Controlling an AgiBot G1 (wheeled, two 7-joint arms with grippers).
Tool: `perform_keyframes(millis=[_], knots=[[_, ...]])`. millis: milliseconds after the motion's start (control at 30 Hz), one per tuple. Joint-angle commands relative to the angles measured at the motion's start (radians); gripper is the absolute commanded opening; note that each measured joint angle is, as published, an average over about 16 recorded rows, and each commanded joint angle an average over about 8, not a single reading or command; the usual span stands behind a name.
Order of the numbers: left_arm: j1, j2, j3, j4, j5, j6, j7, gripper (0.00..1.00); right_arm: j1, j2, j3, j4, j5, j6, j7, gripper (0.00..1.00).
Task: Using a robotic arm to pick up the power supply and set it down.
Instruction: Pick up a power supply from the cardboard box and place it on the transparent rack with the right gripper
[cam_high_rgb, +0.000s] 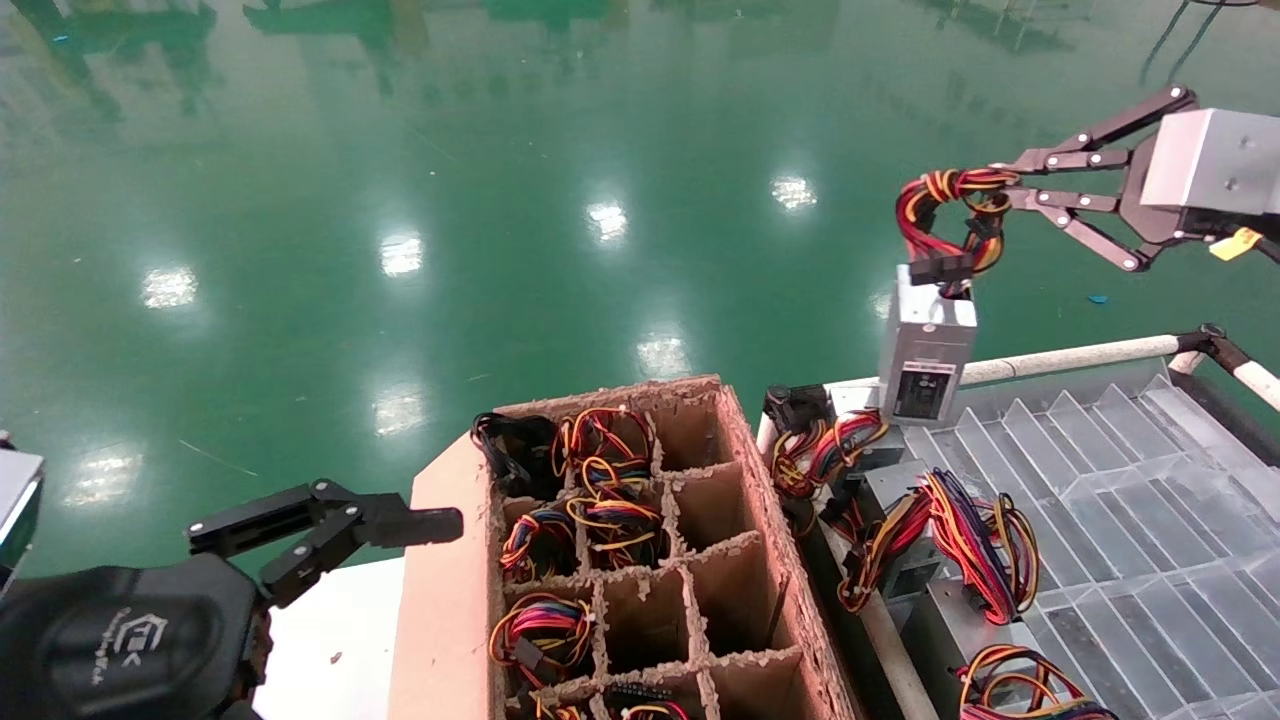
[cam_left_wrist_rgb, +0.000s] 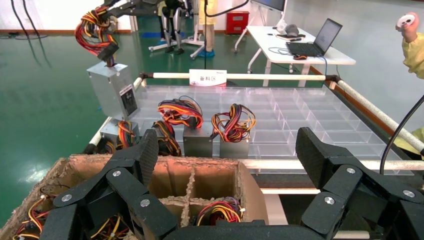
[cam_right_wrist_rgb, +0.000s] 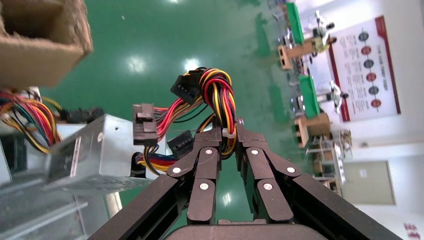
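Note:
My right gripper (cam_high_rgb: 1000, 190) is shut on the looped red, yellow and black wire bundle (cam_high_rgb: 950, 215) of a silver power supply (cam_high_rgb: 927, 350). The box hangs upright by its wires above the far left corner of the clear ribbed tray (cam_high_rgb: 1150, 520). In the right wrist view the fingers (cam_right_wrist_rgb: 207, 150) pinch the wire bundle (cam_right_wrist_rgb: 215, 95), with the power supply (cam_right_wrist_rgb: 95, 155) dangling beside it. From the left wrist view the lifted power supply (cam_left_wrist_rgb: 114, 90) is in the air at the tray's corner. My left gripper (cam_high_rgb: 400, 525) stays open near the cardboard box, holding nothing.
A divided cardboard box (cam_high_rgb: 440, 600) holds several wired units in its cells. More power supplies (cam_high_rgb: 960, 560) stand along the tray's left side. A white rail (cam_high_rgb: 1080, 355) borders the tray's far edge. A table with a laptop (cam_left_wrist_rgb: 310, 47) stands beyond.

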Motion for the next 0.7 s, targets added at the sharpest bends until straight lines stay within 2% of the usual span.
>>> perform_keyframes(millis=[33, 700], knots=[[0.0, 0.0, 0.0, 0.0, 0.0, 0.0, 0.0, 1.0, 0.007, -0.002, -0.004, -0.028, -0.009, 0.011, -0.021, 0.0], [0.0, -0.001, 0.001, 0.0, -0.001, -0.001, 0.001, 1.0, 0.047, -0.011, 0.001, -0.198, -0.013, 0.068, -0.15, 0.0]])
